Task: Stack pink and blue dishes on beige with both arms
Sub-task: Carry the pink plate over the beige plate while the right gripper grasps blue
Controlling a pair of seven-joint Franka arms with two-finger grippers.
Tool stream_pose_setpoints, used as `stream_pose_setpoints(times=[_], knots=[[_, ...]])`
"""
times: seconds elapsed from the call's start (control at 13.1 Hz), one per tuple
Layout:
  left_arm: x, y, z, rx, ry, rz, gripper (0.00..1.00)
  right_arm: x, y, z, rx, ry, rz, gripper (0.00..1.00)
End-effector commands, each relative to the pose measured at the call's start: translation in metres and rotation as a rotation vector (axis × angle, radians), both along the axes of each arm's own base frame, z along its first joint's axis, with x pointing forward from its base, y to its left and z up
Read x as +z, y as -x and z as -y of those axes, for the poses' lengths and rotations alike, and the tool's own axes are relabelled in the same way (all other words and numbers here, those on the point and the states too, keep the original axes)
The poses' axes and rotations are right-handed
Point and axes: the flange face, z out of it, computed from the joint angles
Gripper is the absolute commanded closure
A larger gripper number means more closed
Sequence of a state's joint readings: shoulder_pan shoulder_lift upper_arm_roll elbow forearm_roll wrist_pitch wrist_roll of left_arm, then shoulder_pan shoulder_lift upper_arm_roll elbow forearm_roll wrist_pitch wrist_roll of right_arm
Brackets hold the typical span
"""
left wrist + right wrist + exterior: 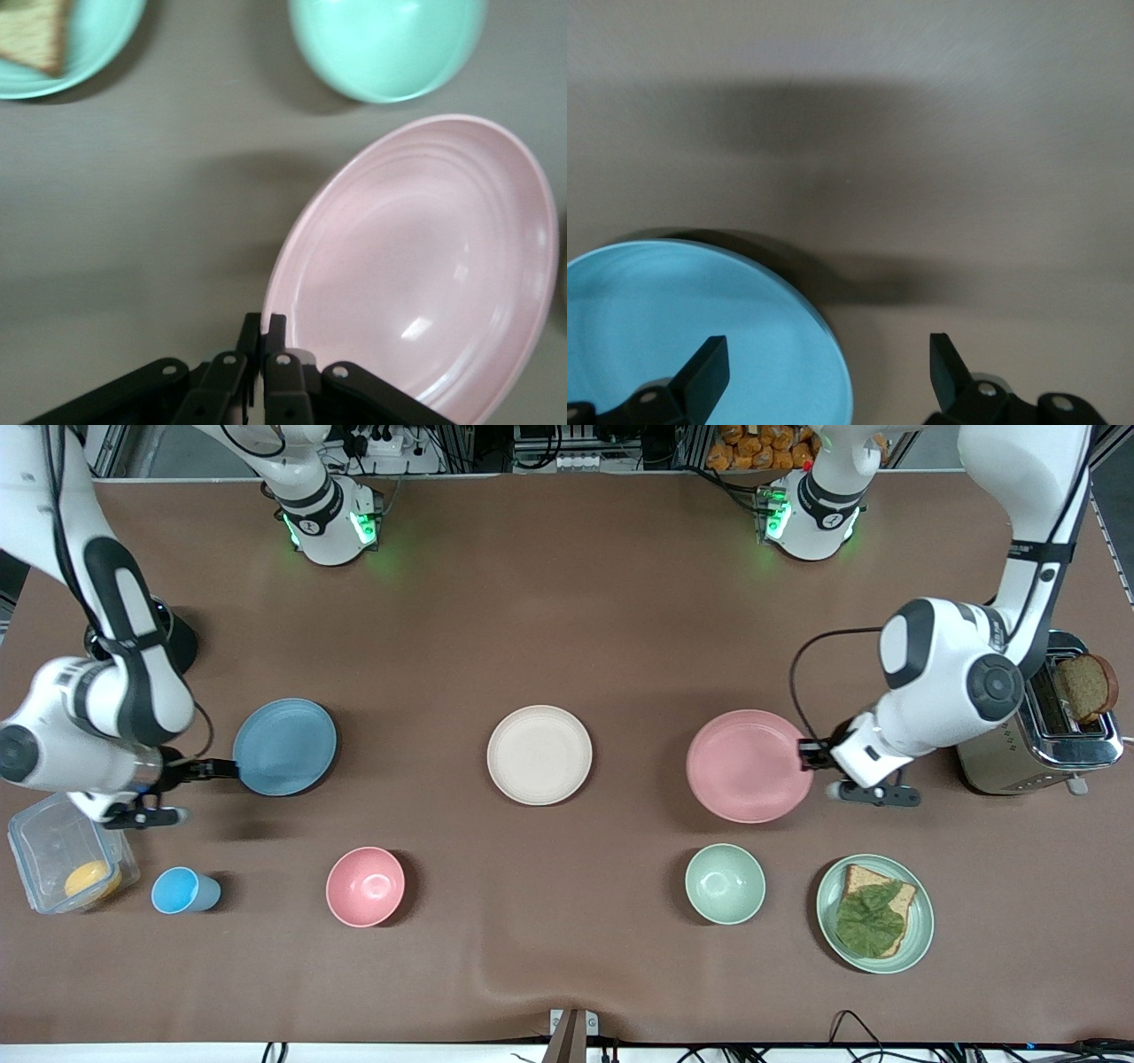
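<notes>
— Fingers of left gripper (263, 332) clenched on rim of pale pink round matte plate (749, 765), tilting it off brown tabletop (567, 602) for carrying.

— Right gripper (219, 768): fingers released, straddling light blue round matte plate (284, 746) edge, readying a pinch.

— Cream-beige round matte plate (539, 755) lying flat between both, bare, awaiting stacking.

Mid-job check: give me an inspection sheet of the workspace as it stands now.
Surface: brown table mat, wrinkled at the front edge.
Job's things: blue plate, beige plate, pink plate, in a row, unstacked.
Clutter: pink bowl, green bowl, blue cup, bread plate, toaster, plastic box.
Hands: left hand shut on the pink plate's rim; right hand open at the blue plate's rim.
Cables: black ones over the mat's back and front edges.
Surroundings: snack bags.
</notes>
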State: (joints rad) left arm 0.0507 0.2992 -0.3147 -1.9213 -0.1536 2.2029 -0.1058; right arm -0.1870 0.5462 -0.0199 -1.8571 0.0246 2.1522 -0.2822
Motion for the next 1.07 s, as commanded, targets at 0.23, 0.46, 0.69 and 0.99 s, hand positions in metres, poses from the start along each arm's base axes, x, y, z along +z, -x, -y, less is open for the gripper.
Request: stream_pose_setpoints(times=[0.23, 0.46, 0.69, 0.99], knots=[[-0.028, 0.007, 0.19, 0.109, 0.084, -0.114, 1.0, -0.016, 0.006, 0.01, 0.092, -0.094, -0.023, 0.03], [-0.062, 0.032, 0.258, 0.187, 0.099, -0.126, 1.0, -0.017, 0.011, 0.013, 0.104, -0.115, -0.064, 0.31], [-0.101, 0.049, 0.291, 0.197, 0.128, -0.106, 1.0, -0.019, 0.011, 0.013, 0.107, -0.116, -0.064, 0.32], [-0.121, 0.058, 0.297, 0.197, 0.113, -0.128, 1.0, -0.03, 0.01, 0.024, 0.113, -0.124, -0.066, 0.32]])
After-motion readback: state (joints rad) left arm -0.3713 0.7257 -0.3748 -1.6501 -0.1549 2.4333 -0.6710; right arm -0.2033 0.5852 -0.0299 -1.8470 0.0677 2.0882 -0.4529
